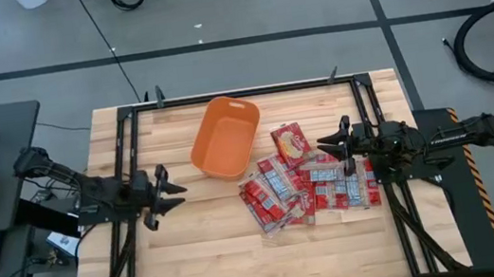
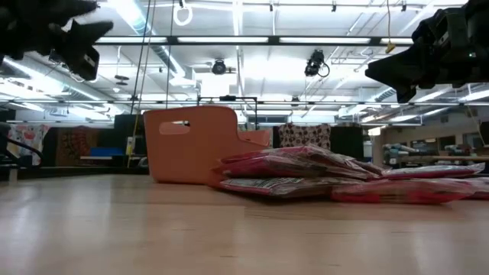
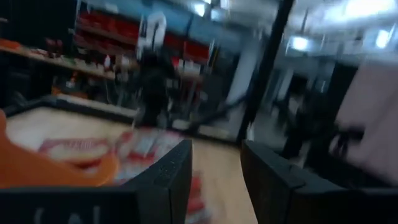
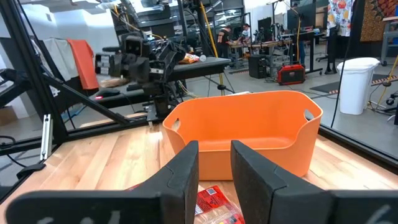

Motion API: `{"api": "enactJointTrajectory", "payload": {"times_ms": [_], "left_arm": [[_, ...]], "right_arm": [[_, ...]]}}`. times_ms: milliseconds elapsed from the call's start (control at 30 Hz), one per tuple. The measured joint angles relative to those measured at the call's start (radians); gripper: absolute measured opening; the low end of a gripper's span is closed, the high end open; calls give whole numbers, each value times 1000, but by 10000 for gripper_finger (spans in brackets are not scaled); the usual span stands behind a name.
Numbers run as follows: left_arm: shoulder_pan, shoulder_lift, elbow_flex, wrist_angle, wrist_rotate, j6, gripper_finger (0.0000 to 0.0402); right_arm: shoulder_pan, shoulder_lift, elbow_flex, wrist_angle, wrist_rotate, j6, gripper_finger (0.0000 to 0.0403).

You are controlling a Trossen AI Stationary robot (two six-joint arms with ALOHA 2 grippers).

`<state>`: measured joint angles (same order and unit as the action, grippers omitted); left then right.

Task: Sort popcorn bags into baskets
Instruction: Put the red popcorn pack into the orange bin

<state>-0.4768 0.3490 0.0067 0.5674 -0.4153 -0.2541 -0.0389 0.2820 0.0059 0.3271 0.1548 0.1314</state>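
Red popcorn bags (image 1: 306, 183) overlapping, lower ones hidden, orange basket (image 1: 224, 139) beside

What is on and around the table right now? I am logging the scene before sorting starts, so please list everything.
Packets: about ten, red with white and yellow print, heaped on the table beside the tub, none inside it.
Tub: one, orange, toward the table's far edge, empty.
Table: one, light wood.
Left end effector: dark, open, above bare wood, holding nothing.
Right end effector: dark, open, above the heap, holding nothing.
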Motion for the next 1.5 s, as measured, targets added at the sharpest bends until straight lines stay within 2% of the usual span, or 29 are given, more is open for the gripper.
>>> {"api": "enactJointTrajectory", "payload": {"times_ms": [100,200,300,533,867,1100,1500], "left_arm": [[13,4,0,79,-9,-1,141],[29,8,2,95,36,2,141],[63,63,59,21,77,-31,141],[120,321,251,-196,183,-50,141],[162,671,375,-239,151,-49,141],[218,896,503,-290,311,-42,141],[281,1226,833,-520,316,191,148]], "right_arm": [[0,0,0,0,0,0,99],[0,0,0,0,0,0,99],[0,0,0,0,0,0,99],[0,1,0,0,0,0,99],[0,1,0,0,0,0,99],[0,1,0,2,0,-1,99],[-1,1,0,130,4,56,99]]}}
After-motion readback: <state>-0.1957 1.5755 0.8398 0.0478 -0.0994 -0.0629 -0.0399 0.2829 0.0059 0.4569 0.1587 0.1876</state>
